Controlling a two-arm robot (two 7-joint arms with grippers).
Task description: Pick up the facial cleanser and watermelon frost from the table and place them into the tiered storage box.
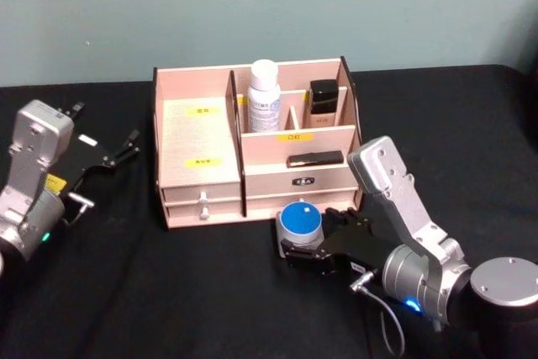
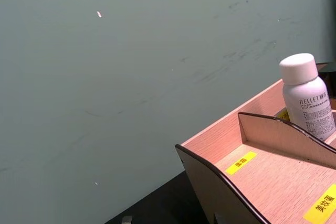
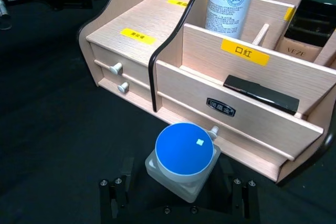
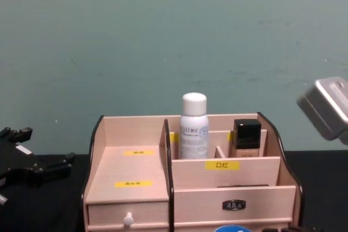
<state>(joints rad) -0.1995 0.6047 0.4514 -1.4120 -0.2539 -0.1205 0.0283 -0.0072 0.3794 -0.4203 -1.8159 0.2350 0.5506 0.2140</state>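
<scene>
Storage box (image 1: 198, 130) 1; white bottle (image 1: 264, 97) 1; blue-lidded jar (image 1: 301, 223) 1.

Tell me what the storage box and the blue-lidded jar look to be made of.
The tiered storage box: thin pale wood board, matt, with visible grain and dark cut edges, probably laser-cut plywood. The blue-lidded jar, at the right gripper: likely plastic, with a smooth blue lid over a frosted whitish body.

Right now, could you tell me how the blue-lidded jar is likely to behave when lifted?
The blue-lidded jar, at the right gripper before the tiered storage box, looks rigid and squat, so unlikely to tip. Its squarish base probably won't roll; smooth plastic may slip. The left gripper idles.
</scene>
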